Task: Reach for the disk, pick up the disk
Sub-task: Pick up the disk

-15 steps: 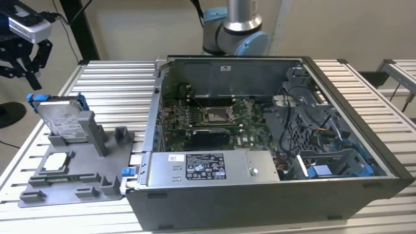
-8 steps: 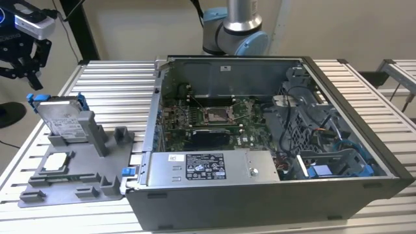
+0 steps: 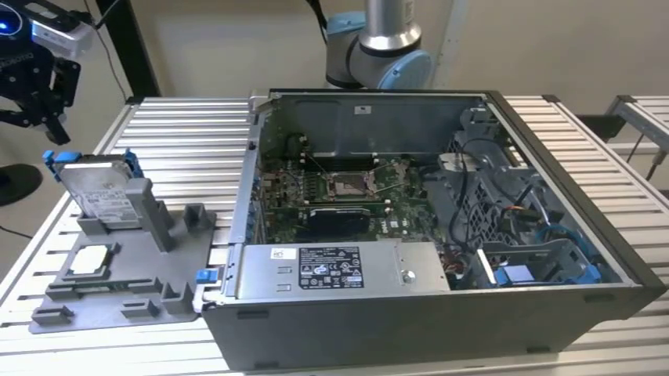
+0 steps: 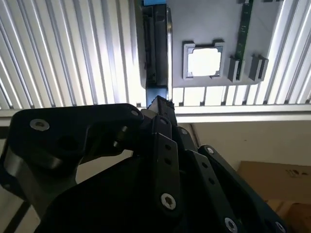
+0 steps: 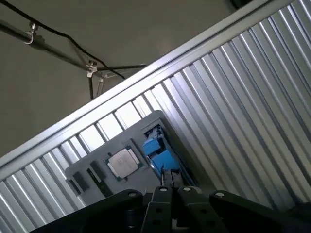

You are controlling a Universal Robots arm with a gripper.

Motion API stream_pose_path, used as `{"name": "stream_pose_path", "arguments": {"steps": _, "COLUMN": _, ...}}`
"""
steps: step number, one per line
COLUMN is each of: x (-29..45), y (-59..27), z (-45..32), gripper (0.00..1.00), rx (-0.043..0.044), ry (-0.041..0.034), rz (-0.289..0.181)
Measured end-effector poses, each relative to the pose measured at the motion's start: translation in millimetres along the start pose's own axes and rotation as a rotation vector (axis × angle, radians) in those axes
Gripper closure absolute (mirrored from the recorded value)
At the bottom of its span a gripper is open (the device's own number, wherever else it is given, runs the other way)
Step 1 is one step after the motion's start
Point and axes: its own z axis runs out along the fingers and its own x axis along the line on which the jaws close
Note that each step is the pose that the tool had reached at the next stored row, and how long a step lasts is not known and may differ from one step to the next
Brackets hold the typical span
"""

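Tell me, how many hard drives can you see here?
1: the disk stands upright in the grey holder on the slatted table, at the exterior view's left. The open computer case may hide more.

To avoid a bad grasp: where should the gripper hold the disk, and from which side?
Probably grip the top edge of the disk across its flat faces, from above: it stands upright in the grey holder, lower part covered.

Bright glare, perhaps from overhead, washes the slatted table (image 4: 73, 48).
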Motion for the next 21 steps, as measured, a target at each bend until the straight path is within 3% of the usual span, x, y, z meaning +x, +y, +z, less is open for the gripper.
{"name": "stream_pose_path", "arguments": {"steps": 15, "x": 0.0, "y": 0.0, "z": 0.2, "gripper": 1.00, "rx": -0.0024, "ry": 0.0012, "rz": -0.273}}
{"name": "stream_pose_path", "arguments": {"steps": 21, "x": 0.4, "y": -0.3, "z": 0.5, "gripper": 1.00, "rx": -0.0036, "ry": 0.0018, "rz": -0.354}}
